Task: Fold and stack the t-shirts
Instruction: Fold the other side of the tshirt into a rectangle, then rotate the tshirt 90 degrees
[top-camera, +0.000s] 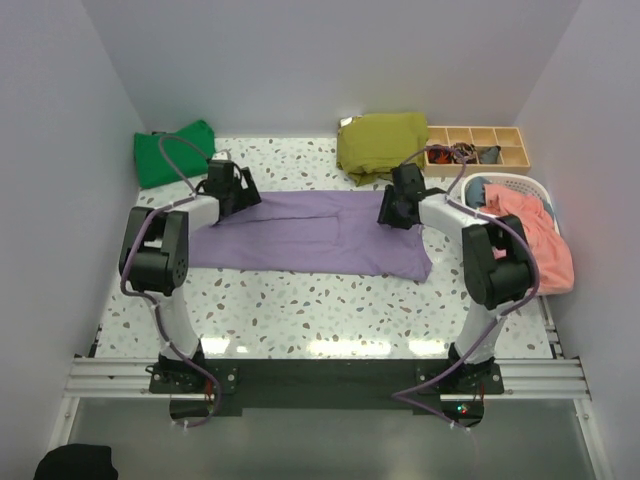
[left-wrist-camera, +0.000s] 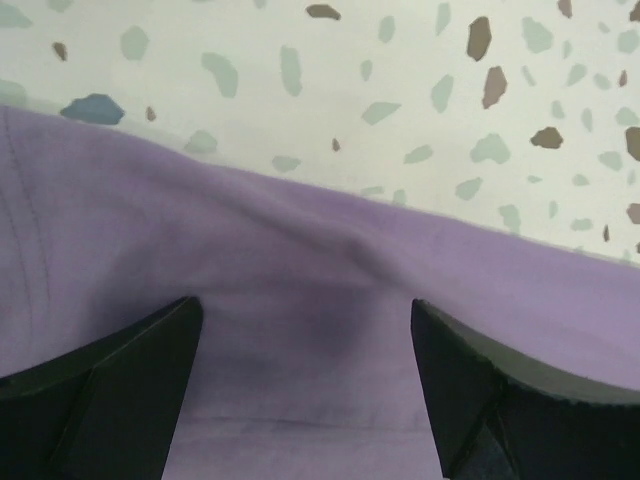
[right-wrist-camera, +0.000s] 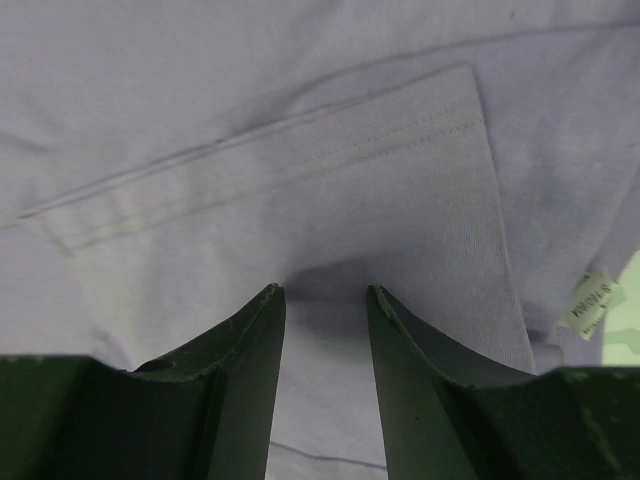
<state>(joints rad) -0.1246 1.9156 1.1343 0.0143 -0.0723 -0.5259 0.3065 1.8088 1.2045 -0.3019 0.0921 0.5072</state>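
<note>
The lavender-purple t-shirt (top-camera: 310, 232) lies spread flat across the middle of the table. My left gripper (top-camera: 236, 190) is at its far left edge. In the left wrist view my left gripper (left-wrist-camera: 305, 305) is wide open, low over the purple cloth (left-wrist-camera: 300, 260) near its far hem. My right gripper (top-camera: 396, 206) is over the shirt's far right part. In the right wrist view my right gripper (right-wrist-camera: 325, 290) is open with a narrow gap, tips down on the cloth by a stitched sleeve hem (right-wrist-camera: 300, 165). The white label (right-wrist-camera: 590, 305) lies to the right. A bright green t-shirt (top-camera: 175, 152) lies folded at the back left.
An olive-green garment (top-camera: 380, 143) lies folded at the back centre. A wooden compartment box (top-camera: 478, 148) stands at the back right. A white laundry basket (top-camera: 545, 190) with salmon-pink cloth (top-camera: 535, 235) sits at the right edge. White walls close in three sides.
</note>
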